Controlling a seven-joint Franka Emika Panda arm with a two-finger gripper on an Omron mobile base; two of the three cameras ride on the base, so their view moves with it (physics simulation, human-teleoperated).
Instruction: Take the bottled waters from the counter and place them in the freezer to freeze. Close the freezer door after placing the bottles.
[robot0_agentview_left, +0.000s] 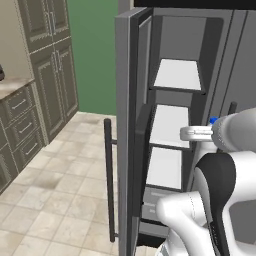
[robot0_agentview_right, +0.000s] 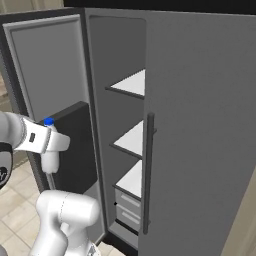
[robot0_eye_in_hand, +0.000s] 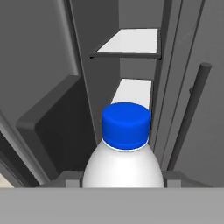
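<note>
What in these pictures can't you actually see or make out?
- Pincer fingers: in the hand view only their tips show; from the left, the arm blocks them.
- Bottle body: in the left base view the arm hides part of it.
- Freezer drawers: partly hidden behind the closed door in the right base view.
- Open freezer door: its front faces away.
</note>
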